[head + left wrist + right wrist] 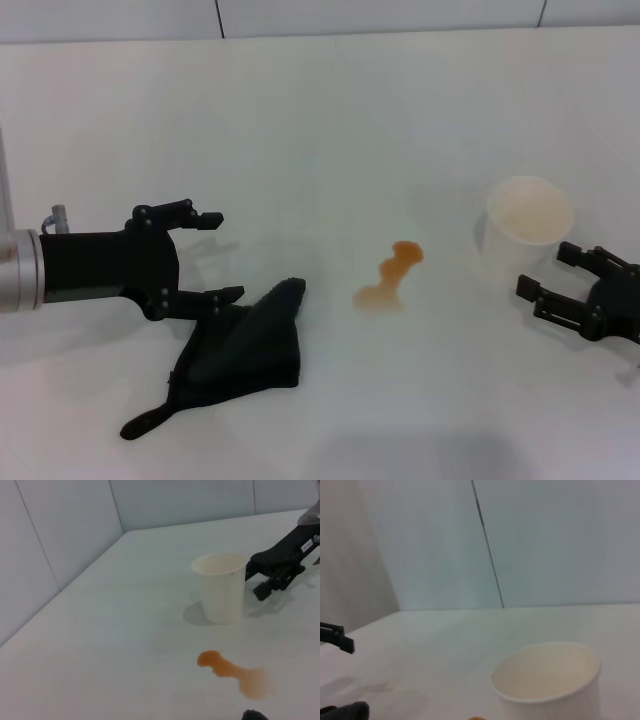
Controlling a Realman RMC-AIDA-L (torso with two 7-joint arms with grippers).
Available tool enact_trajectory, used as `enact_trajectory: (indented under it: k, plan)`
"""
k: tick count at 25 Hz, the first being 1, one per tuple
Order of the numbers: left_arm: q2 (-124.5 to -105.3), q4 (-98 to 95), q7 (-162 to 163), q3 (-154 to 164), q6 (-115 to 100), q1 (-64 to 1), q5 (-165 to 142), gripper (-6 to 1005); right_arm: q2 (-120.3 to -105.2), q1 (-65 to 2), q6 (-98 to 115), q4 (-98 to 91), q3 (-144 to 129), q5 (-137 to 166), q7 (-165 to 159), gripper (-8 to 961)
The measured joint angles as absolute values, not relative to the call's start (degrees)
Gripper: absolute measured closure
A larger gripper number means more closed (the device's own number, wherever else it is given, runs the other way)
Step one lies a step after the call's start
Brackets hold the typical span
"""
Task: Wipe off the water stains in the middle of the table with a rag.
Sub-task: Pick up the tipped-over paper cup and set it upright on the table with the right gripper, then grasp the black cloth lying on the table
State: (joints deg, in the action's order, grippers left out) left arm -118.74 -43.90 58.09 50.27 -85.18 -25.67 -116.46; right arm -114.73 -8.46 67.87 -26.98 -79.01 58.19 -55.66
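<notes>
rag: the rag [240,352] is a soft dark cloth lying crumpled on the table [330,130], near-left of centre, with a skinny tail trailing toward the near edge. Looks light and floppy, so I'd guess it bunches and drags rather than slides flat.

where to grab: my pick is the thick bunched middle, not the tail, which would probably just dangle and leave nothing to press down with.

stain: the water stains [388,275] are a thin wavy orange-brown puddle mid-table, just right of the rag and apart from it. Thin liquid, so it should soak up easily.

left gripper: the left gripper [217,255] hangs over the rag's far-left edge, jaws spread wide, holding nothing.

right gripper: the right gripper [548,275] sits at the right, just beside a white paper cup [528,228], jaws apart too.

views: head view is the only one showing the whole rag. Left wrist view shows the puddle [235,672] with the cup [221,586] beyond it and a sliver of cloth. Right wrist view is mostly wall and table, with the cup [550,682] at lower right.
</notes>
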Motion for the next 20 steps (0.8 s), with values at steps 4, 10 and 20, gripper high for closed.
enact_trajectory:
  k: [4, 10, 20]
  plan:
    - [-118.74, -43.88, 58.05, 50.27, -85.17, -25.67, -116.45, 219, -114.7, -5.34, 68.76, -30.07, -78.92, 58.19, -55.27, 98]
    - [-118.74, -43.84, 58.02, 50.27, -85.16, -25.66, -116.45, 220, -114.83, -0.72, 69.76, -35.39, -76.84, 58.17, -54.99, 101]
    - [-118.81, -43.7, 58.01, 50.24, -85.16, -25.66, -116.42, 222, -115.15, 1.08, 83.9, -37.64, -66.6, 58.1, -54.43, 103]
